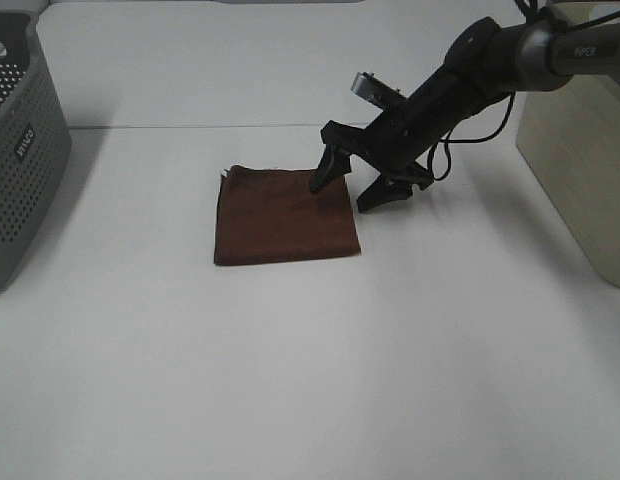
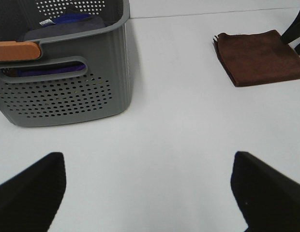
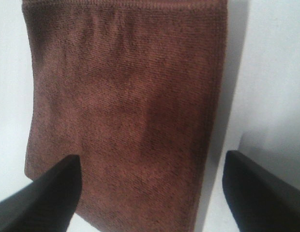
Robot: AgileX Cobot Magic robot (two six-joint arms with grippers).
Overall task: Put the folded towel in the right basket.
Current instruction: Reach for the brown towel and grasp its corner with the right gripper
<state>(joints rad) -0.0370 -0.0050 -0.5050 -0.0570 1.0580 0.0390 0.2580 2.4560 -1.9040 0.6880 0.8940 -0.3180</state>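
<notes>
A folded brown towel (image 1: 283, 216) lies flat on the white table, near the middle. My right gripper (image 1: 355, 186) is open and hovers low over the towel's right edge, one finger above the cloth, the other above bare table beside it. In the right wrist view the towel (image 3: 126, 111) fills the space between the two dark fingertips (image 3: 43, 198). The cream right basket (image 1: 580, 160) stands at the right edge. My left gripper (image 2: 150, 188) is open and empty, far from the towel (image 2: 261, 55), over bare table.
A grey perforated basket (image 1: 15, 150) stands at the left edge; the left wrist view shows it (image 2: 67, 82) holding blue and purple cloth and an orange handle. A black cable hangs from the right arm (image 1: 490, 60).
</notes>
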